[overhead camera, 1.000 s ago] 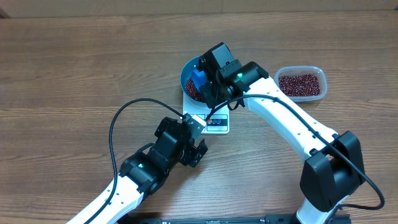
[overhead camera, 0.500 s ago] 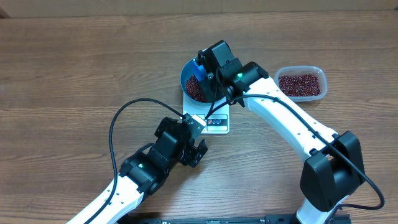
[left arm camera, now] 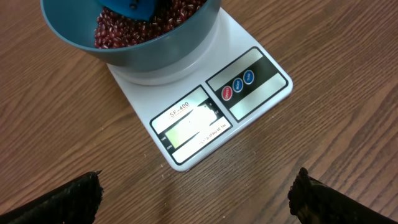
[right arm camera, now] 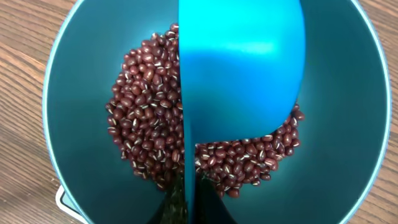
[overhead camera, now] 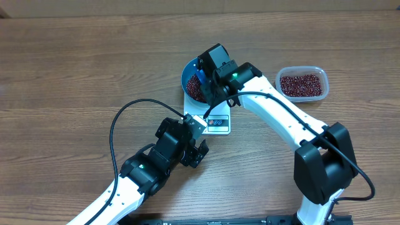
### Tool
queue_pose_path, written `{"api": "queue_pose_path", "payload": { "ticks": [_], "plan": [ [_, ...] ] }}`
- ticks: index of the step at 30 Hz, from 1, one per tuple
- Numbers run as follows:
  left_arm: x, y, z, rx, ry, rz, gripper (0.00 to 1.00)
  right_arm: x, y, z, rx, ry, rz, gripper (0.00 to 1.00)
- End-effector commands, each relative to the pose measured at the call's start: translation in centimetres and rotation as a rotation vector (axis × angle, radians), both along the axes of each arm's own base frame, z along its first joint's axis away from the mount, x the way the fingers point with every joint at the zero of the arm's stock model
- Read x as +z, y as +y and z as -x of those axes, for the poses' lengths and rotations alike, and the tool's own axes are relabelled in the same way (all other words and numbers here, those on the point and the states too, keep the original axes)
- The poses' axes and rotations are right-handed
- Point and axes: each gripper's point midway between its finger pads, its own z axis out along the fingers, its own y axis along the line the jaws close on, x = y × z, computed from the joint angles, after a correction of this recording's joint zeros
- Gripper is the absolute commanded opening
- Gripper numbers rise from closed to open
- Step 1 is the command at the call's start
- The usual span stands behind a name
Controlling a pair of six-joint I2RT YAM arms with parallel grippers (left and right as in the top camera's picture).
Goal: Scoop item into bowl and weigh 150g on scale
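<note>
While the right gripper (right arm camera: 186, 198) holds a blue scoop (right arm camera: 242, 68) inside it, the blue bowl (right arm camera: 74, 93) stands on the white scale (left arm camera: 205, 106).

Dark red-brown beans (right arm camera: 146, 118) lie in a loose heap on the bottom of the bowl, and the scoop hangs just over them, covering part of the heap. The right fingers are clamped together on the scoop's thin handle at the lower edge of the wrist view. The bowl covers the far part of the scale, leaving the display and the three round buttons bare; the reading is too washed out to tell. The left gripper (overhead camera: 197, 155) hovers over the wooden table (overhead camera: 75, 62) just beside the scale's display edge, its fingers (left arm camera: 74, 196) spread wide apart with nothing between them. A clear tub (overhead camera: 303, 69) of more beans stands to the right, apart from the scale.
</note>
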Motion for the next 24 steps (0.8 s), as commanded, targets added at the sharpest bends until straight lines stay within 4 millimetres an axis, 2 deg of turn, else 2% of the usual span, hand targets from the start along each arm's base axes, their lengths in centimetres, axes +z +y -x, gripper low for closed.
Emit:
{"api": "queue_pose_path", "payload": {
  "ticks": [1,9,12,21,24],
  "plan": [
    [0.0,0.2,0.0,-0.004,-0.006,-0.005,1.00,-0.3,-0.5,0.0,-0.007,0.001,0.020,0.04],
    [0.0,0.2,0.0,-0.004,-0.006,-0.005,1.00,-0.9,0.2,2.1,0.027,0.123,-0.050,0.04],
    [0.0,0.2,0.0,-0.004,-0.006,-0.005,1.00,-0.7,-0.1,2.1,-0.002,0.136,-0.056,0.04],
    [0.0,0.2,0.0,-0.004,-0.006,-0.005,1.00,3.8,-0.5,-0.1,-0.057,0.092,-0.163,0.04],
    [0.0,0.2,0.0,-0.004,-0.006,-0.005,1.00,4.8,-0.2,-0.2,-0.045,0.120,-0.239,0.04]
  ]
}}
